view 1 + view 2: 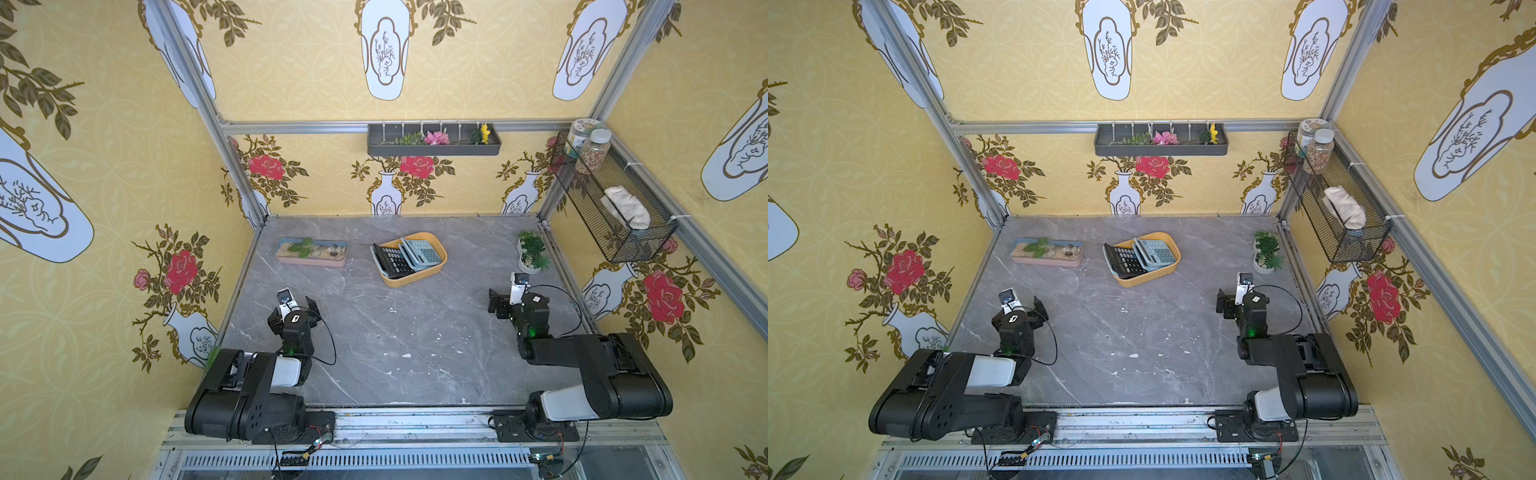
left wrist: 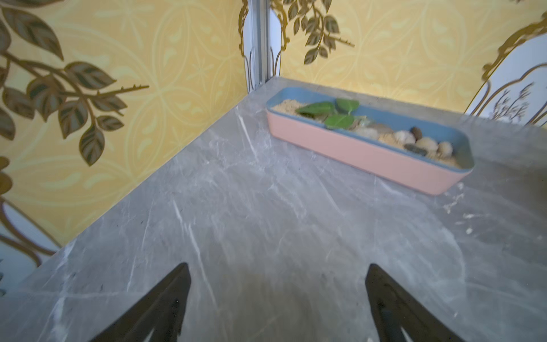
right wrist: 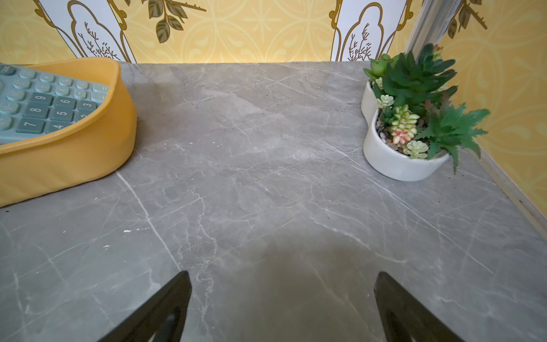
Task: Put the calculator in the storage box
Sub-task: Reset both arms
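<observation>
The orange-yellow storage box [image 1: 441,254] [image 1: 1176,254] stands at the back middle of the grey table. Two calculators lie in it. A black calculator [image 1: 392,261] [image 1: 1126,262] rests tilted over the box's left rim. A grey-blue calculator [image 1: 422,251] [image 1: 1155,251] lies beside it and partly over it. In the right wrist view the box wall [image 3: 88,160] and the grey-blue calculator [image 3: 41,103] show at one side. My left gripper [image 1: 296,309] [image 2: 278,266] hovers open and empty near the table's left front. My right gripper [image 1: 505,301] [image 3: 284,274] is open and empty at the right.
A pink-and-blue planter tray [image 1: 311,259] [image 2: 355,157] with pebbles sits at the back left. A white pot of succulents [image 1: 530,266] [image 3: 393,161] stands at the back right. A black wire basket [image 1: 615,208] hangs on the right wall, and a grey shelf [image 1: 434,149] on the back wall.
</observation>
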Controlling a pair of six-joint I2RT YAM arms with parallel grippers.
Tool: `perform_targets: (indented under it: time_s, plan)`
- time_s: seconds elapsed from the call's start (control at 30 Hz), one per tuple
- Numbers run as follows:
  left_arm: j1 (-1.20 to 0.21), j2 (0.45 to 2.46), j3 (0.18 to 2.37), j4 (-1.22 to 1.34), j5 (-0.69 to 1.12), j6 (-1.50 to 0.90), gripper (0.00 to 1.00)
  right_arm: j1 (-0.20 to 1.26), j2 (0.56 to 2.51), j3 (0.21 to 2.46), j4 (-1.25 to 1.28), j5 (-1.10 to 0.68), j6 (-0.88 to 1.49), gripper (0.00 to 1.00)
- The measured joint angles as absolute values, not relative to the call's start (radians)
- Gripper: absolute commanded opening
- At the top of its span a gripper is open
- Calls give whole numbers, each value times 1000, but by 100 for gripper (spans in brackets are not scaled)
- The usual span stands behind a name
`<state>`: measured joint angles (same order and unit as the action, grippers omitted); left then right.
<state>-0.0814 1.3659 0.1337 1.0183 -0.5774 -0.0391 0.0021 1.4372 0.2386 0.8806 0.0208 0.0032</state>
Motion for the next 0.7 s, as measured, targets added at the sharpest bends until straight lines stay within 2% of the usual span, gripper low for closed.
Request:
perform_targets:
  time_s: [0.03, 0.07, 0.7]
  plan:
    - [-60, 1353, 157, 1003, -560, -51, 95, 2, 1437, 240, 881, 23, 4, 97]
    - [-36, 1336, 175, 992, -545, -63, 100, 2, 1437, 240, 881, 25, 4, 97]
    - [-7, 1311, 188, 912, -478, -113, 100, 23, 1440, 237, 881, 41, -1, 97]
